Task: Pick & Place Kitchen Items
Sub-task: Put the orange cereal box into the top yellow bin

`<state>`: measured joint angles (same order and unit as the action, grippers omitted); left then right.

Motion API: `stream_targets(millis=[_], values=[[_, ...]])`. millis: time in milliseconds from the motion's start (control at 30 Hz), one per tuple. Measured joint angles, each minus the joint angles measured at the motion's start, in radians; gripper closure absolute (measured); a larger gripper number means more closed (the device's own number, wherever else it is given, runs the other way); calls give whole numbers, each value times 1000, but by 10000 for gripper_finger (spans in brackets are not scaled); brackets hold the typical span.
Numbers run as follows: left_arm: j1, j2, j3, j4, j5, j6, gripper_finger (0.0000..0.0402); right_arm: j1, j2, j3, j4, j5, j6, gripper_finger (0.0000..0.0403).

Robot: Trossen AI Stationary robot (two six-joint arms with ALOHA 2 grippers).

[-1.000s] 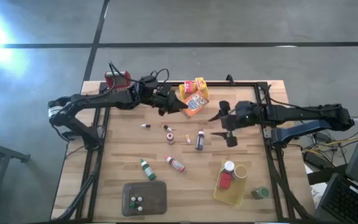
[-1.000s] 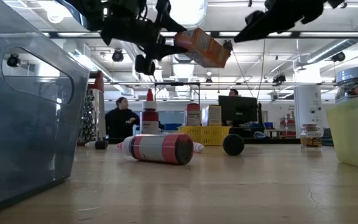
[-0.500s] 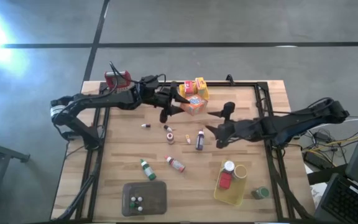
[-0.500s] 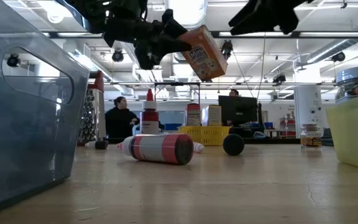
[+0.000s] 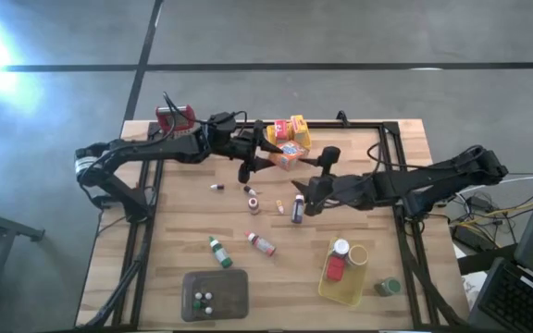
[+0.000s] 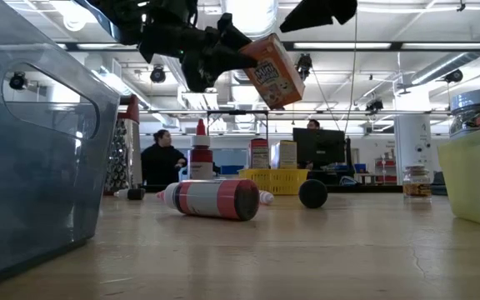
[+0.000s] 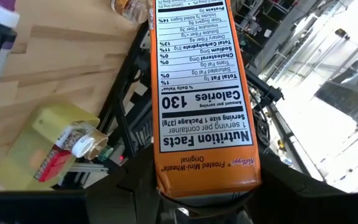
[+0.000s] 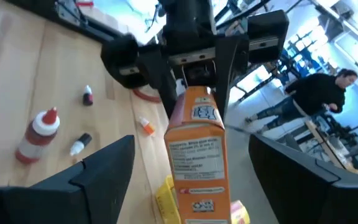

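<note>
Left gripper [image 5: 268,155] clamped on the orange box [image 5: 287,155] mid-air, right gripper [image 5: 315,183] now swung in close, fingers apart, probably lining up a handover.

Pale matt wood table [image 5: 183,217]; printed orange cardboard box [image 7: 201,99]; smooth clear plastic bin [image 6: 32,150]; matt black gripper fingers [image 8: 101,171].

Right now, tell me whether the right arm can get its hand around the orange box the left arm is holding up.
Probably yes. The right hand is open, facing the orange box with nothing between them. The left hand grips only one end, leaving the rest free.
</note>
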<state>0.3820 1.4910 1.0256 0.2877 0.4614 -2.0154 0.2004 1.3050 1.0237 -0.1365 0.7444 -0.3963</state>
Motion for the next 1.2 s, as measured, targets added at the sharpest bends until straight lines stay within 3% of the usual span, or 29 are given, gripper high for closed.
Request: stream_targets(millis=[500,1200], values=[[0,-1,0,10,0,-80,209,-88,181,196,-186,22,27,58],[0,-1,0,11,0,-80,209,-181,185,196,-193,-95,52,140]])
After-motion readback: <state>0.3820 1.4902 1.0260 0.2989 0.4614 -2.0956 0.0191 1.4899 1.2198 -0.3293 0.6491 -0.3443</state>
